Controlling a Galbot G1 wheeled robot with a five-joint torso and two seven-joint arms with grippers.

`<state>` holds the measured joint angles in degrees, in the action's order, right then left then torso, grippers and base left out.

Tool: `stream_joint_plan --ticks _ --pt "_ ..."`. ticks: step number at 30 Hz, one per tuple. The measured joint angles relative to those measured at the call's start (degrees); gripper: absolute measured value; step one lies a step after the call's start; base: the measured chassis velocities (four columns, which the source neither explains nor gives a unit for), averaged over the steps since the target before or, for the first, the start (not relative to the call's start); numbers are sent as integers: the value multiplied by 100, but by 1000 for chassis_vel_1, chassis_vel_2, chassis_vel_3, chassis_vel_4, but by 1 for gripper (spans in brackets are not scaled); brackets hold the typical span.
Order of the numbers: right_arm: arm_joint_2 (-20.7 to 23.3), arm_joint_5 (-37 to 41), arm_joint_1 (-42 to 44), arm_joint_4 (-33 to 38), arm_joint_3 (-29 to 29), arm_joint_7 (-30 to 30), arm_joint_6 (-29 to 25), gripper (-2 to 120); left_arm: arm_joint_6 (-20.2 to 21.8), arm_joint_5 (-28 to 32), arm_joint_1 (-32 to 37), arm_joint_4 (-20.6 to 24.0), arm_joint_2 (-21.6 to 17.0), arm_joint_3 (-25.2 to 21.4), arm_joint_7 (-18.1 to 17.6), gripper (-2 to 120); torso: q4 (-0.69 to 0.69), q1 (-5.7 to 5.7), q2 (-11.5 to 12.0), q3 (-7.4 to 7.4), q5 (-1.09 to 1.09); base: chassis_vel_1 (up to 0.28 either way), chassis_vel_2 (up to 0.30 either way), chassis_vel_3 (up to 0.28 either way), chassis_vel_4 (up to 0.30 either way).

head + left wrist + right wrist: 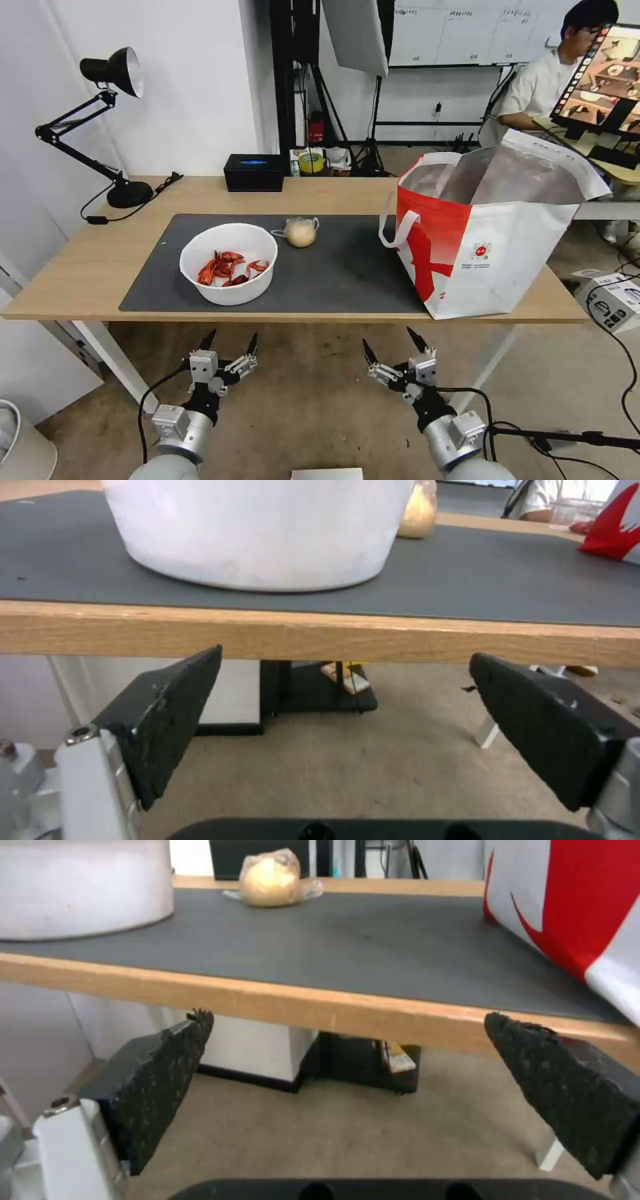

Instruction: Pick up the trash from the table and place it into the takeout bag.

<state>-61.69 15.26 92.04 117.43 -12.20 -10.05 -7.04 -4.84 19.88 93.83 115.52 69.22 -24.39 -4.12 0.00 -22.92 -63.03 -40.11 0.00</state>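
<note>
A white round bowl (pixel 229 263) (pixel 260 530) (pixel 80 887) of red crayfish shells sits on the dark mat near the table's (pixel 87 267) front edge. Behind it lies a small knotted clear bag (pixel 301 232) (pixel 270 877) (pixel 419 510) holding a beige lump. The red-and-white takeout bag (pixel 487 253) (pixel 573 905) stands open at the table's right end, foil lining showing. My left gripper (pixel 231 343) (pixel 343 672) hangs open below the front edge, under the bowl. My right gripper (pixel 395 343) (pixel 347 1032) is open too, below the edge left of the takeout bag.
A black rectangular box (pixel 254 173) stands at the table's back edge. A black desk lamp (pixel 100 127) sits at the back left corner with its cord. White table legs (pixel 113 360) flank the floor under the front edge. A person sits at a desk far right.
</note>
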Motion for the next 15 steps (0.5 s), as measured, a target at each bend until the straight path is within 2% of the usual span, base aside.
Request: stream_joint_plan --ticks 15 --pt "-33 2 -5 -67 5 -41 12 100 -6 -3 2 -9 11 33 4 100 0 0 1 0 0 0 0 0 0"
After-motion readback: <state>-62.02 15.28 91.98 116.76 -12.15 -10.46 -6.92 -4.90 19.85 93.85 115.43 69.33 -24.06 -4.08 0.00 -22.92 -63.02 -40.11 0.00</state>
